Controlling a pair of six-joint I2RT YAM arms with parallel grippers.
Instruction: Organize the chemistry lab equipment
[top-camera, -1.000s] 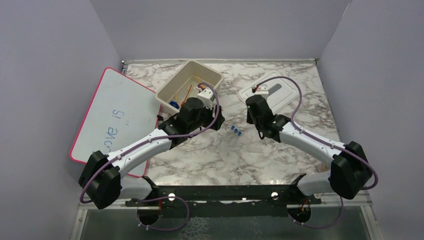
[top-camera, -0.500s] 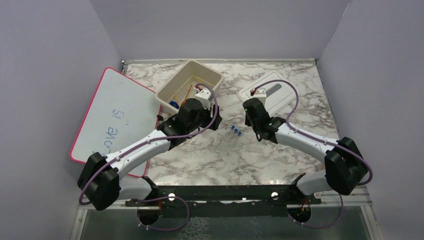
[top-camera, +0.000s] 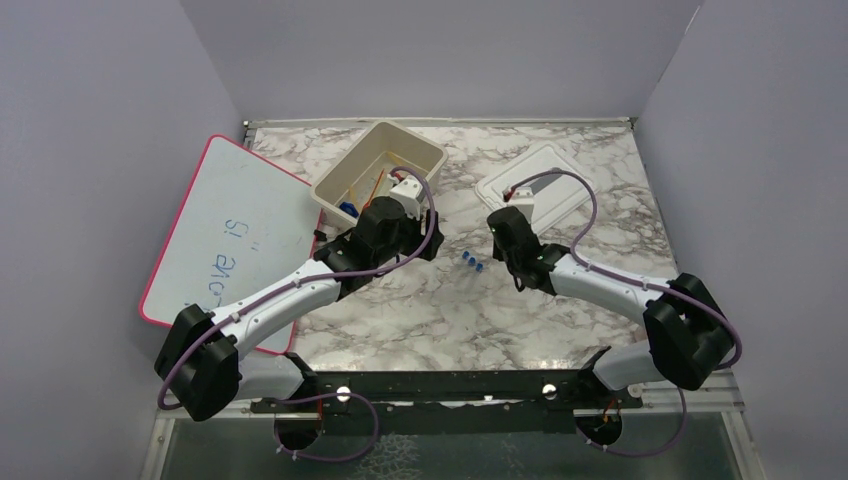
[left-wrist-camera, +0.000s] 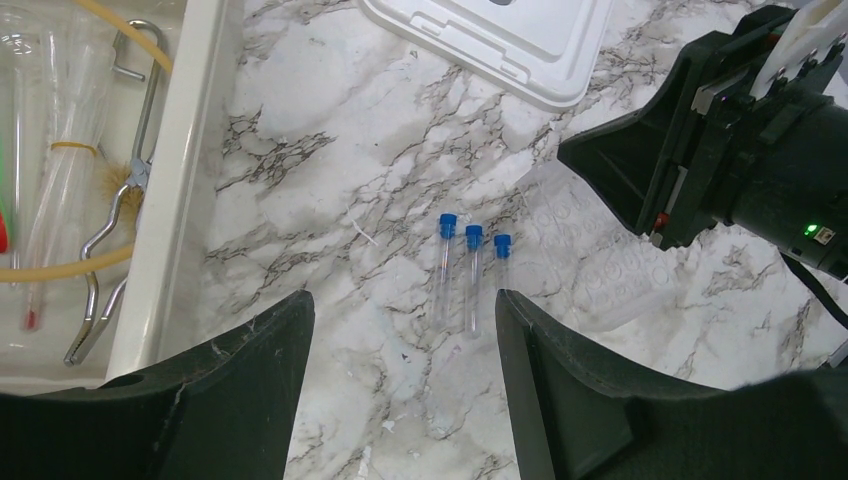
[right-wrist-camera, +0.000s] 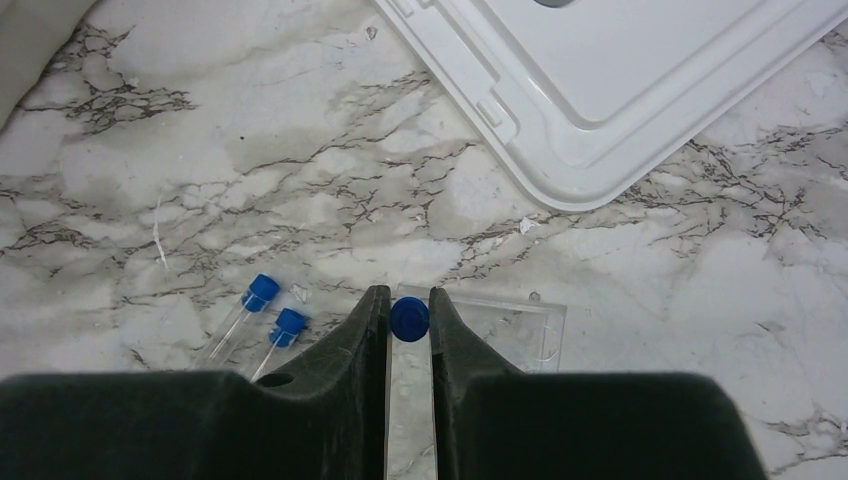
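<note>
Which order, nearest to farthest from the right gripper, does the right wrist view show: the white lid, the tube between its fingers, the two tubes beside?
1. Blue-capped tube, framed between the right gripper's fingers.
2. Two other tubes, just left; too close to separate.
3. White lid, far, upper right.

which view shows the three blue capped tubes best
The left wrist view: all three blue-capped tubes lie side by side on the marble table, unobstructed. The top external view shows only tiny blue specks. The right wrist view shows two beside the right pincer, a fourth tube's cap in the gap between its fingers.
</note>
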